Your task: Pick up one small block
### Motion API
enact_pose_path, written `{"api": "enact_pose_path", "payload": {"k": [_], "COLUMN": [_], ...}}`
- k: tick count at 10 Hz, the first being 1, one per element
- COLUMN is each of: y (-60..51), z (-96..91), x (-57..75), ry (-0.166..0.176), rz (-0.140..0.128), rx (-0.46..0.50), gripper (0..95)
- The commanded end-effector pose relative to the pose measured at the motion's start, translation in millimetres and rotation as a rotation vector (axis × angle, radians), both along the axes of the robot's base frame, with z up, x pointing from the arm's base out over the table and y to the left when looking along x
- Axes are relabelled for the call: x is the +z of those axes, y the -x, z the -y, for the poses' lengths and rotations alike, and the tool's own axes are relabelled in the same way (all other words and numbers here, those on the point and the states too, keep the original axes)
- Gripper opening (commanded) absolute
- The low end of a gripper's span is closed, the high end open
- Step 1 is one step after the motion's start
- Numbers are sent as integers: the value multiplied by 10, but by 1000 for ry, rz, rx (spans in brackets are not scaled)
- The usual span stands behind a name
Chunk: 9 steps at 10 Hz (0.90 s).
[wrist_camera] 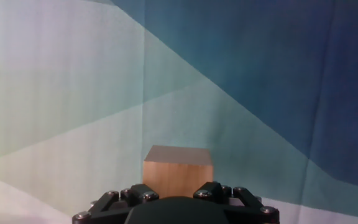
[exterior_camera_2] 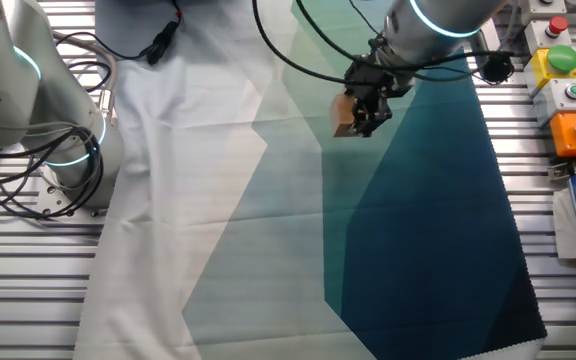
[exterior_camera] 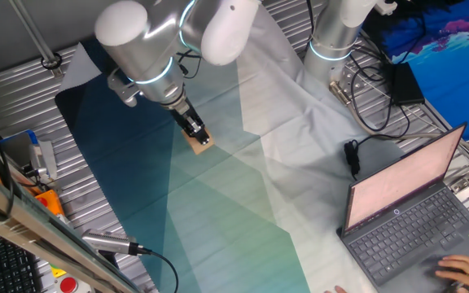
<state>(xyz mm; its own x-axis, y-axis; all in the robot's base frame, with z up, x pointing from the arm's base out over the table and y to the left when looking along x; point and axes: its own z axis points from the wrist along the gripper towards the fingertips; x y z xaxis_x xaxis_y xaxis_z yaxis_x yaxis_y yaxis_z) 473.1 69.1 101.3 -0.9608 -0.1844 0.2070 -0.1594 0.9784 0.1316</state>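
Observation:
The small block (wrist_camera: 178, 167) is a plain light-tan wooden cube. It sits below my two black fingers (wrist_camera: 143, 191), which do not hold it. My gripper (wrist_camera: 178, 188) is partly open above it. In one fixed view the block (exterior_camera: 202, 143) shows at the tip of the gripper (exterior_camera: 195, 130), against the blue-green cloth (exterior_camera: 218, 212). In the other fixed view the block (exterior_camera_2: 343, 115) sits at the left of the gripper (exterior_camera_2: 360, 110). I cannot tell whether the block touches the cloth.
A second robot base (exterior_camera: 332, 41) stands at the back. An open laptop (exterior_camera: 414, 212) with a hand on it sits at the right. Cables (exterior_camera: 373, 106), a button box (exterior_camera_2: 558, 70) and tools (exterior_camera: 112, 242) lie round the cloth's edges.

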Motion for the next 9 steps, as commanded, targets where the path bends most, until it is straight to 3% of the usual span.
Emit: {"api": "enact_pose_path", "payload": {"k": [1,9], "y": [-11,-26], "z": [-19,-74], "x": [-29,-191], "ry": [2,11], "rz": [10,33], "rx": [0,-8], "gripper": [0,0]}}
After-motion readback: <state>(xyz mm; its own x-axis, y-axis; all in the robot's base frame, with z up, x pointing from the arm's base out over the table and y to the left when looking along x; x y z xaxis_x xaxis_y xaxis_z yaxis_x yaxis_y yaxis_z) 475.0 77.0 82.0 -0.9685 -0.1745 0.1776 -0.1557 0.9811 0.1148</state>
